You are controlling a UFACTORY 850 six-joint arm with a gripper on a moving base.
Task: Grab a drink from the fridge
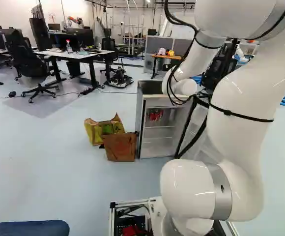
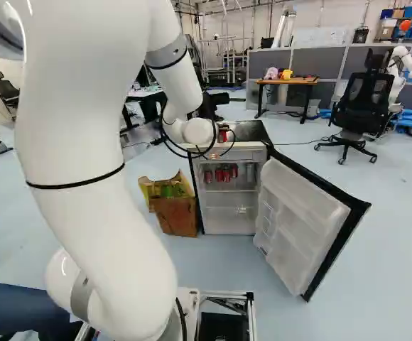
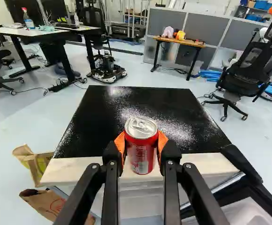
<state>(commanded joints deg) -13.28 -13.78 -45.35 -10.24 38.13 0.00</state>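
Pinching the red can (image 3: pixel 140 157) from two sides, the jaws may let it slip, if too low swing makes it knock the fridge (image 3: pixel 108 112).

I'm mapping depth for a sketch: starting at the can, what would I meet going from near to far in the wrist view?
Red can held in the tool, fridge's black top, wooden table, grey partition.
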